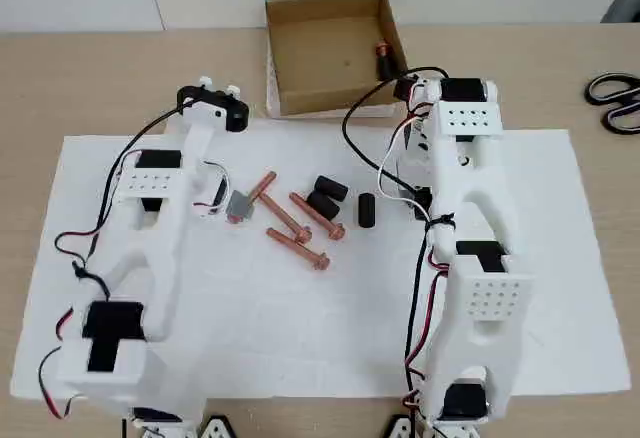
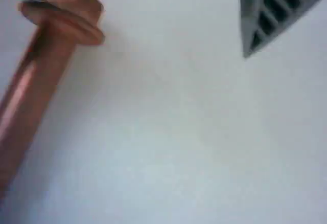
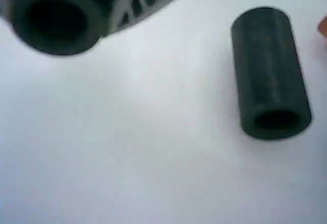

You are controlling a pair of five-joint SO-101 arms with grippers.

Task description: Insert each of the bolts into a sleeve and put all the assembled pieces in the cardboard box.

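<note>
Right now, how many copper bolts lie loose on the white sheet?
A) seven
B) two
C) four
C: the white sheet holds one bolt, a second, a third and a fourth, all near its middle.

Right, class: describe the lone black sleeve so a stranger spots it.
Find the white sheet on the table, then the copper bolts at its middle. Right of them lie black sleeves, two together. Yours is the one apart, nearest the right arm.
</note>
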